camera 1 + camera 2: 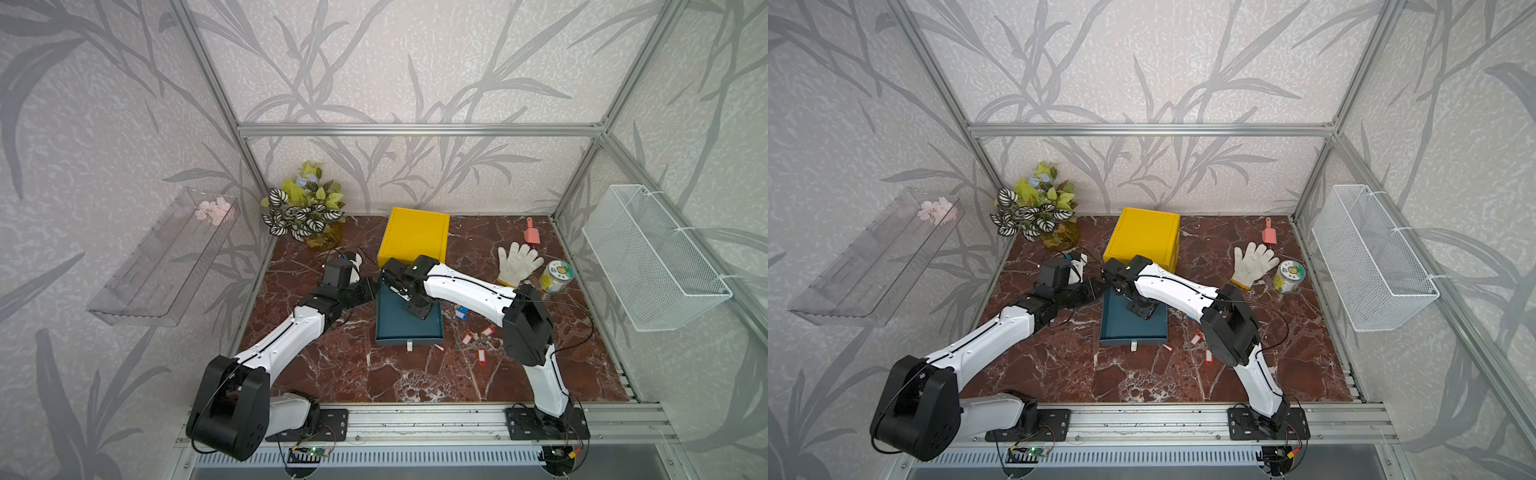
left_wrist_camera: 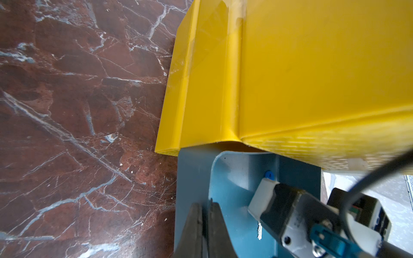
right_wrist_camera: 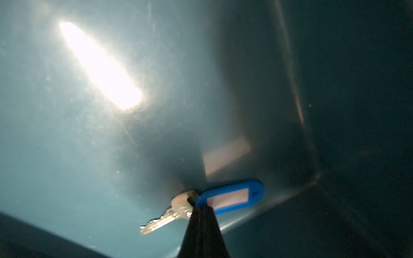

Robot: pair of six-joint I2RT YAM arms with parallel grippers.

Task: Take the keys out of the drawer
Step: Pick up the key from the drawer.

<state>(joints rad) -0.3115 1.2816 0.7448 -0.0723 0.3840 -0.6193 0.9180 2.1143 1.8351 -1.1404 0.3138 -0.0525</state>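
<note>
We found the right gripper (image 3: 201, 208) inside the open dark-teal plastic drawer (image 1: 397, 330), at 6 o'clock of the yellow box cabinet (image 1: 415, 235). Its jaws were pinched on the ring of a silver key with a blue oblong plastic tag (image 3: 231, 198). Blade and tag lay crosswise to the fingers, one to each side. We judged a lift-out next, toward the red-tagged keys (image 1: 467, 339) at 4 o'clock on the marble tabletop (image 1: 332, 365). The left gripper (image 2: 204, 223), jaws nearly together, sat at the drawer's 10 o'clock wall.
</note>
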